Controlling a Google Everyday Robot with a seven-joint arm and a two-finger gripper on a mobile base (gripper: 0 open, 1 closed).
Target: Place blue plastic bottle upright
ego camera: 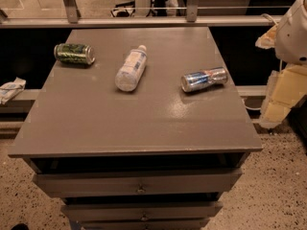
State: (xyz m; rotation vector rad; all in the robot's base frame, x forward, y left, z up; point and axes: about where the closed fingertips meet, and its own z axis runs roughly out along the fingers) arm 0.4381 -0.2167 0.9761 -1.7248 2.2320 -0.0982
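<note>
Lying sideways toward 12 o'clock, blue plastic bottle (130,69), likely rolling if nudged; gripper (293,30) at 2 o'clock, open and empty.

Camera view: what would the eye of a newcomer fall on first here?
Three containers lie on their sides on the grey table: a clear plastic bottle with white cap and blue label in the middle, a green metal can far left, a blue-and-silver metal can at right. The gripper is partly in view; a white rounded arm part shows at the right edge.
</note>
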